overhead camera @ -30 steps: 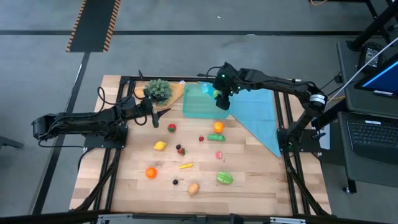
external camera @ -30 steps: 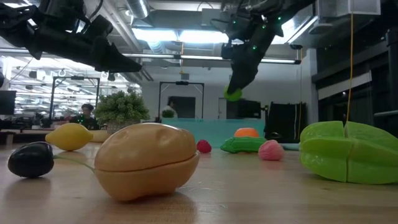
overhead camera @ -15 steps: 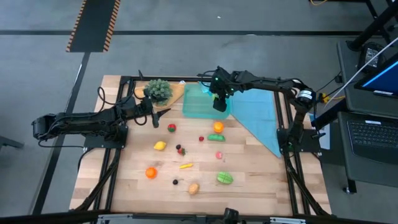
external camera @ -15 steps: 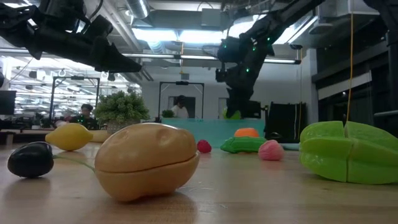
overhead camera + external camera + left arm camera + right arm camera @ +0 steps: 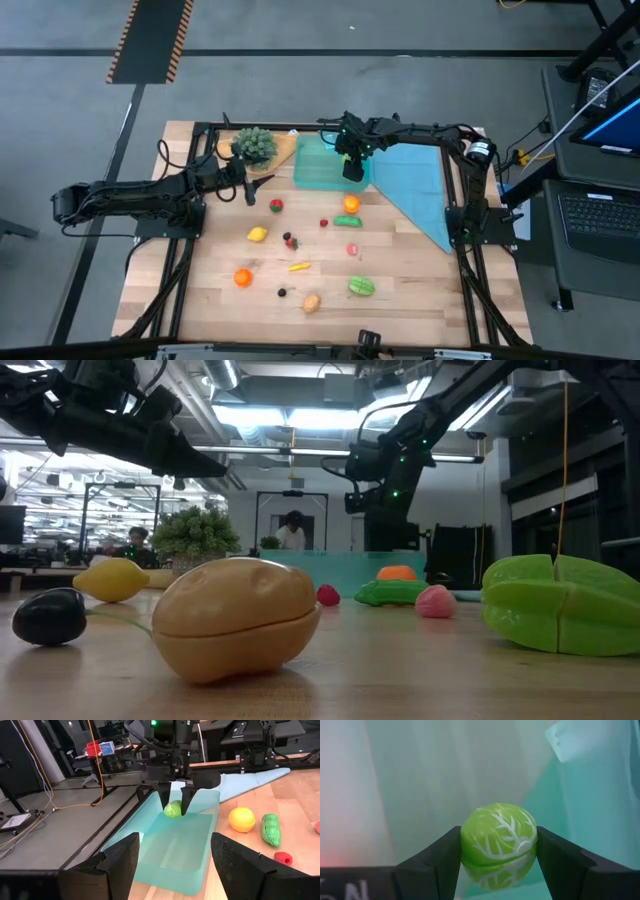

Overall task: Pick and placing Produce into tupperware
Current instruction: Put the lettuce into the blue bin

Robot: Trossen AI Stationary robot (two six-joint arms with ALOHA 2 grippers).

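Right gripper [image 5: 175, 804] clenched on round green toy cabbage [image 5: 498, 841] (white veins), low inside clear teal plastic tupperware [image 5: 150, 865], twelve o'clock on table; my left gripper [image 5: 249, 193] open, idle.

A green cabbage-like ball [image 5: 498, 842] with white veins is clamped between two dark fingers [image 5: 436, 857] above the teal-tinted tupperware [image 5: 420, 780].

The right hand [image 5: 353, 172] with its green cabbage [image 5: 173, 809] fills the tupperware [image 5: 322, 165]'s far end; the near end lies open. A bushy plant [image 5: 254, 145] crowds its left side. Scattered produce [image 5: 300, 258] leaves wide lanes across the surface [image 5: 200, 290].
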